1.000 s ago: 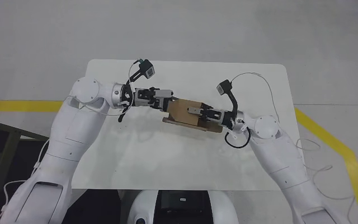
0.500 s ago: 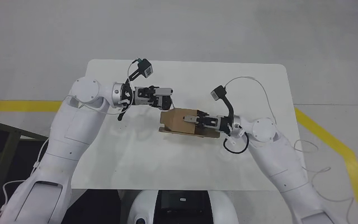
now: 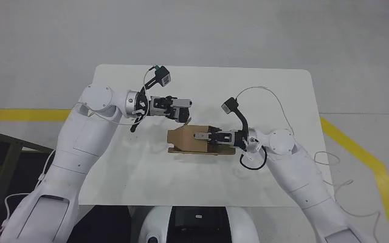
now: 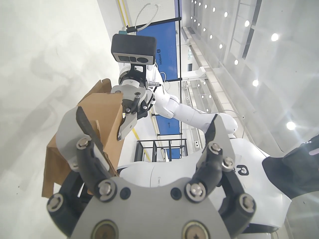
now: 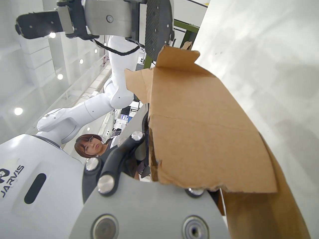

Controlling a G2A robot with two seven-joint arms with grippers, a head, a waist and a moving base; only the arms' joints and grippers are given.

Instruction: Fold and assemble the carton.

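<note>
Brown carton [image 3: 189, 143] half-opened above the desk [image 3: 121, 173], top panel pinched shut in my right hand [image 3: 203, 134]. Left hand [image 3: 188, 107] wide open, empty, just beside its far end. Judged step: squaring the body. Next: left hand folds the end flap inward.

Bright, even overhead light is falling on the white table [image 3: 273, 176], with no hard glare on it. Round ceiling lamps [image 4: 274, 37] are glaring far beyond the left gripper [image 4: 147, 114], and one is flaring off to its side. A thin dark band is lying along the carton [image 3: 188, 140] edge just beside the right gripper [image 3: 203, 135]. Straight lines are bowing at both wrist views' edges.
</note>
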